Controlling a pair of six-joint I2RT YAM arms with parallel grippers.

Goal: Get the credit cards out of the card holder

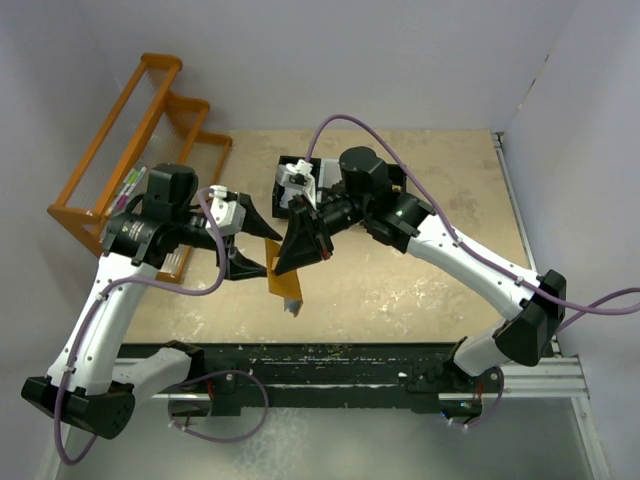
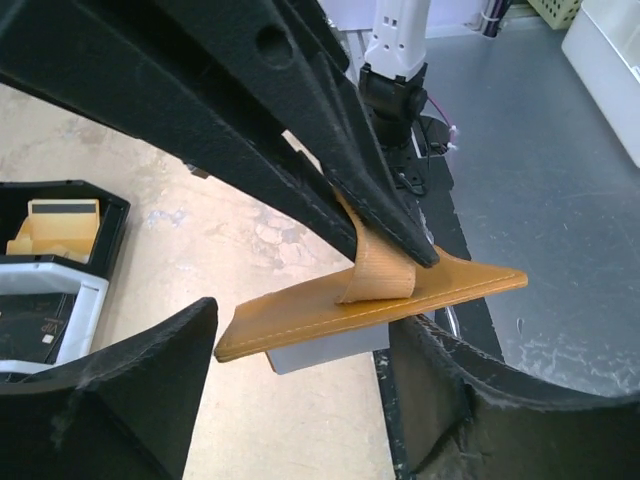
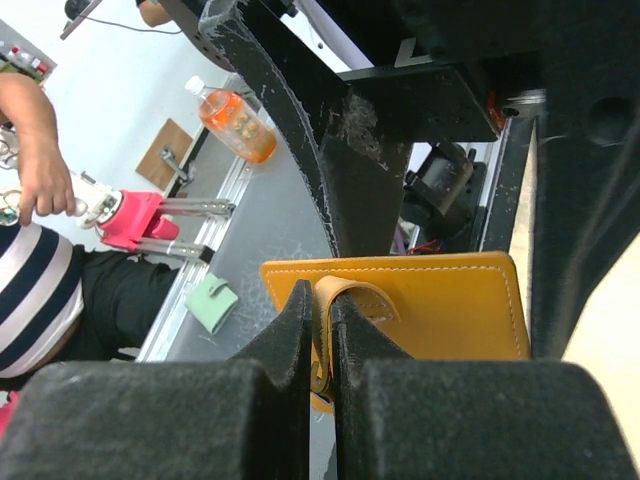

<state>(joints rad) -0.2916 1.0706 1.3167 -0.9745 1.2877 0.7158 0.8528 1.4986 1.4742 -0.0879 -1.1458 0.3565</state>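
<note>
The tan-orange card holder hangs in the air over the table's near middle. My right gripper is shut on its snap tab and carries it; the right wrist view shows the holder's outer face. In the left wrist view the holder lies edge-on between my left gripper's spread fingers, which are open around it. A pale grey flat panel sticks out under the holder; I cannot tell whether it is a card or the lining.
A black compartment tray stands behind the grippers; in the left wrist view one compartment holds a tan flat piece with a dark stripe. An orange wire rack stands at the back left. The table's near edge rail is just below.
</note>
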